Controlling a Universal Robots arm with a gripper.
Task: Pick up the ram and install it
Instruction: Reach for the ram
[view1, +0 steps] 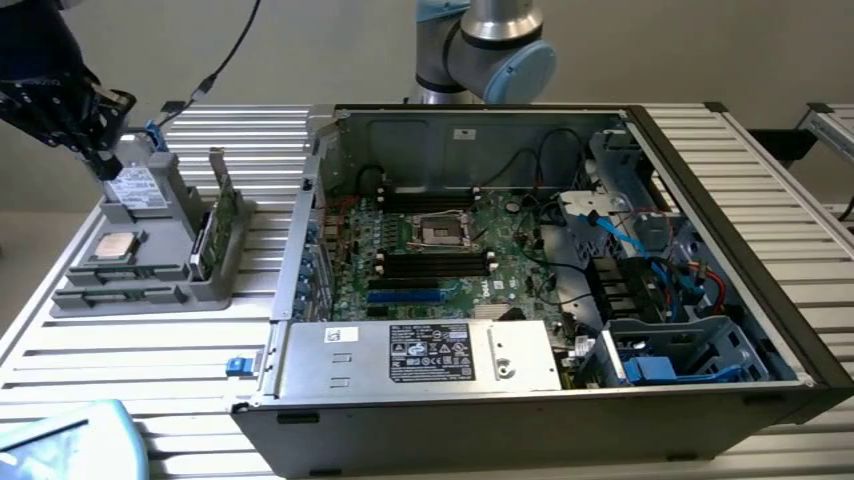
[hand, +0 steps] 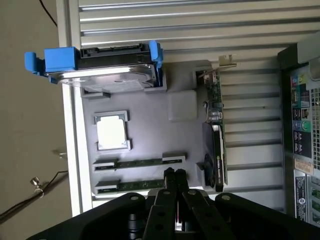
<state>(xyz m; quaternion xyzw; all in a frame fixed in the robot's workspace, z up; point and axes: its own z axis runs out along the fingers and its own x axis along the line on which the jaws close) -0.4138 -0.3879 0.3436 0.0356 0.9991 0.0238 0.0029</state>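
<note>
arm (view1: 487, 50): reaches out to ext view's left, wrist aimed down over gray tray (view1: 163, 238) | gripper (hand: 174, 173): fingers pressed shut, nothing held, hovers above tray | ram (hand: 140, 163): on edge in tray slot, beside 2nd stick (hand: 142, 186), near fingertips, untouched

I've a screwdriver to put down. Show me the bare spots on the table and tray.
Table: bare slats between the tray, the power supply and the near edge; more behind the tray, beside the case. Tray: one bare patch between processor, hard drive and green card. Crowded: the ram end, near the shut gripper.
</note>
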